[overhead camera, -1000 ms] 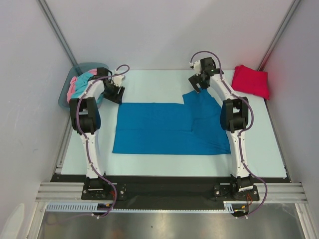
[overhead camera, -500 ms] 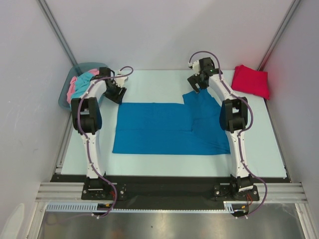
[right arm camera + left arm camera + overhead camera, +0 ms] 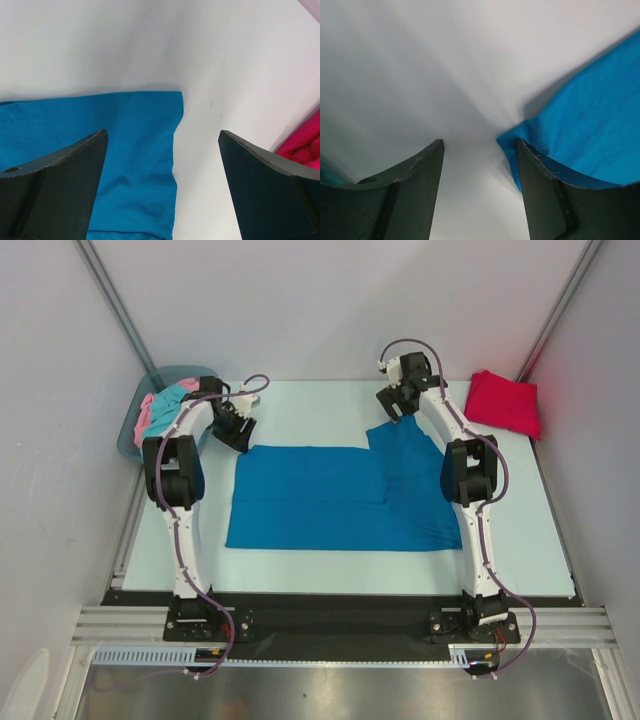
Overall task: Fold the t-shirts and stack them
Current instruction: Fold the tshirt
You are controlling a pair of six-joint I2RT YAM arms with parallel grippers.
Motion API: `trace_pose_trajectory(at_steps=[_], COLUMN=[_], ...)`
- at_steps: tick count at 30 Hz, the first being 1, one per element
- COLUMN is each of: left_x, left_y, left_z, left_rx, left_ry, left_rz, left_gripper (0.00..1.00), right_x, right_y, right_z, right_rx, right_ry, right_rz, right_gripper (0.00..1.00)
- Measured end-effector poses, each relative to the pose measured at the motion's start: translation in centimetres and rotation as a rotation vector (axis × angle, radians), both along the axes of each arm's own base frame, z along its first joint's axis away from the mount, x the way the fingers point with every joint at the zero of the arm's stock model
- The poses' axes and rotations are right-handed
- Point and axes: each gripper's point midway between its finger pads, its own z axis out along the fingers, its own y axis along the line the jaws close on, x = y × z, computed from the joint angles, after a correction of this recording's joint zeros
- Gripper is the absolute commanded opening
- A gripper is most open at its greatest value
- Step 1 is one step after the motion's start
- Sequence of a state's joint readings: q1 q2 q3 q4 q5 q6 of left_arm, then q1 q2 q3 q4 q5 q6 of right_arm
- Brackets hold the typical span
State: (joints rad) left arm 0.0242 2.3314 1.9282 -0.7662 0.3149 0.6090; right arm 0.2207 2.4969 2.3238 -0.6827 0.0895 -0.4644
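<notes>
Blue t-shirt [image 3: 340, 498]: spread flat, centre of tabletop [image 3: 310, 410].
Red t-shirt [image 3: 504, 402]: folded, far right corner (well apart from the blue one).
Turquoise t-shirt [image 3: 172, 398], pink t-shirt [image 3: 146, 415]: heaped in grey-blue bin [image 3: 128, 432], far left.
Left end effector [image 3: 232, 430]: jaws parted, empty, by the blue t-shirt's far left corner.
Right end effector [image 3: 396, 406]: jaws spread wide, empty, over its far right sleeve corner.

The flat deep blue t-shirt [image 3: 330, 502] and the folded bright red t-shirt [image 3: 505, 402] are soft matt cloth, the pale table top [image 3: 310, 405] is smooth and matt, the grey-blue bin [image 3: 127, 438] looks like smooth plastic, and the ribbed silver front rail [image 3: 120, 625] is dull brushed metal.
</notes>
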Motion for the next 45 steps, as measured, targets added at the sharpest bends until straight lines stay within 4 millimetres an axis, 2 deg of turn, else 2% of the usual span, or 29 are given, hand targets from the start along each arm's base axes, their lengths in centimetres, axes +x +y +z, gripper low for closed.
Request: trace_pose_trajectory(at_steps=[11, 14, 15, 16, 18, 20, 28, 36, 41, 45], left_x=[-0.7, -0.9, -0.9, -0.9, -1.0, -1.1, -1.1, -0.5, -0.1, -0.2], left_y=[-0.6, -0.6, -0.6, -0.6, -0.7, -0.9, -0.9, -0.5, -0.2, -0.2], left_z=[0.1, 0.1, 0.0, 0.0, -0.1, -0.1, -0.1, 0.1, 0.2, 0.3], left_rx=[-0.028, -0.029, -0.029, -0.029, -0.035, -0.037, -0.037, 0.0, 0.014, 0.016], left_ry=[0.034, 0.042, 0.044, 0.045, 0.054, 0.061, 0.065, -0.012, -0.03, -0.031], left_rz=[-0.014, -0.014, -0.013, -0.01, -0.008, -0.012, 0.008, 0.059, 0.064, 0.064], left_gripper=[0.61, 0.4, 0.22, 0.14, 0.04, 0.0, 0.0, 0.0, 0.0, 0.0], right_x=[0.1, 0.1, 0.1, 0.1, 0.1, 0.1, 0.1, 0.1, 0.2, 0.7], right_y=[0.1, 0.1, 0.1, 0.2, 0.3, 0.4, 0.6, 0.6, -0.2, -1.9], right_z=[0.2, 0.2, 0.2, 0.3, 0.3, 0.3, 0.3, 0.3, 0.2, -0.2], right_rx=[0.001, 0.0, 0.0, -0.001, -0.002, -0.003, -0.005, 0.003, 0.028, 0.056], right_ry=[-0.007, -0.007, -0.008, -0.009, -0.01, -0.012, -0.014, -0.012, -0.01, -0.013], right_rz=[0.0, 0.001, 0.001, 0.001, 0.002, 0.002, 0.005, -0.004, -0.045, -0.117], right_gripper=[0.97, 0.98, 0.97, 0.97, 0.97, 0.97, 0.97, 0.95, 0.85, 0.8])
